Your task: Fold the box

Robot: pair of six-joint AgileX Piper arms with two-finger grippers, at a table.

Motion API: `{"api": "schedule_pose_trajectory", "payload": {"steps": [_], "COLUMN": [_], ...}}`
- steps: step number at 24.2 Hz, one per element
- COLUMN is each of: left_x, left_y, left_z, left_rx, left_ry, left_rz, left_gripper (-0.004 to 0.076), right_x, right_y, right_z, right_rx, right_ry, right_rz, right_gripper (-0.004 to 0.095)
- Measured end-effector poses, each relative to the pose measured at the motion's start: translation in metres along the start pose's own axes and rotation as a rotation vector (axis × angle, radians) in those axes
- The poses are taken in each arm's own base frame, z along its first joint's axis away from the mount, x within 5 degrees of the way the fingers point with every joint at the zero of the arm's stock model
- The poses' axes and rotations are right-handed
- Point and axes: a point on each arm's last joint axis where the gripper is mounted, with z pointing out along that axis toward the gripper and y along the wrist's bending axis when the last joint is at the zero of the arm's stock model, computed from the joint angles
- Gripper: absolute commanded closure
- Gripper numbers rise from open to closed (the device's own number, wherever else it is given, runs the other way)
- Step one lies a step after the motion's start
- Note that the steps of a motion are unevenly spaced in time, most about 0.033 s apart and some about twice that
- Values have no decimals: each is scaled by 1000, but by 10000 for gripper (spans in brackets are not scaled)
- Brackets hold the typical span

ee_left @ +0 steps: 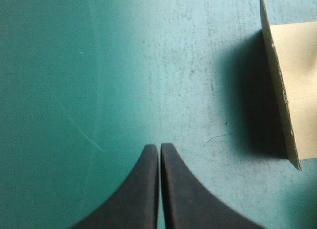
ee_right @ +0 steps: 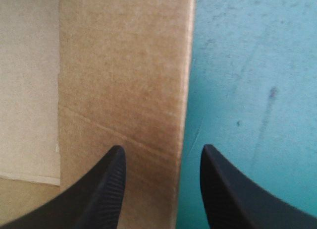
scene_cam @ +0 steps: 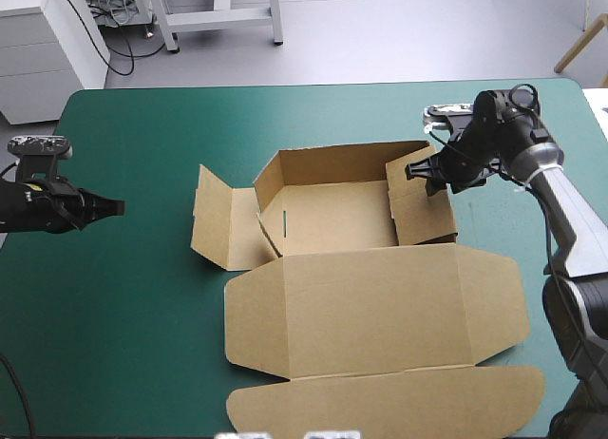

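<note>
Right now the box (scene_cam: 342, 220) sits in the middle of the counter (scene_cam: 142, 363), its far wall up and its lid (scene_cam: 380, 311) flat on the near side. The right tool (scene_cam: 425, 176) is at the box's right wall (scene_cam: 427, 220). Its fingers stand apart with the wall's edge between them, one over board, one over bare counter, gripping nothing. That edge runs in line with the gap. The left tool (scene_cam: 112, 208) is pinched together and empty, well off to the box's left, pointing at the splayed left flap (scene_cam: 217, 220). I'd say the right arm is far nearer.

Table (scene_cam: 142, 363) w/ brown box (scene_cam: 380, 306), lid prob. flat
</note>
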Motion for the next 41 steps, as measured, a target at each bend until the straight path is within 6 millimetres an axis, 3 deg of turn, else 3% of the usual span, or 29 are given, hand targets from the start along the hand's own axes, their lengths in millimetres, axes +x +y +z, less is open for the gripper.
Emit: {"api": "schedule_pose_trajectory", "payload": {"steps": [6,9,11,13,16,18,20,21,24,26,29,33,41], "left_x": [0,0,0,0,0,0,0,0,0,0,-1,-3,-8], "left_y": [0,-1,-1,-1,-1,-1,-1,-1,-1,-1,-3,-8,-12], "left_z": [0,0,0,0,0,0,0,0,0,0,0,0,13], "left_rx": [5,6,6,6,7,7,7,7,7,10,32,87,178], "left_ry": [-2,-2,-2,-2,-2,-2,-2,-2,-2,-3,-12,-29,-17], "left_rz": [-3,-4,-4,-4,-4,-4,-4,-4,-4,-7,-21,-64,-133], "left_gripper": [727,727,727,727,720,621,432,295,88,31,33,33,34], "right_x": [-4,-6,-6,-6,-7,-7,-7,-7,-6,-6,-7,-6,3], "right_y": [-2,-3,-4,-4,-4,-4,-4,-4,-3,-3,-1,0,-26], "right_z": [30,46,49,50,50,50,50,50,50,50,49,40,-29], "right_rx": [-17,-24,-24,-24,-18,-25,-26,-25,-29,-38,-55,-68,-134], "right_ry": [59,90,95,97,91,87,90,91,92,91,88,70,-101], "right_rz": [-42,-55,-57,-60,-61,-55,-58,-59,-57,-54,-46,-39,31], "right_gripper": [476,533,656,926,927,927,927,927,927,927,928,928,928]}}
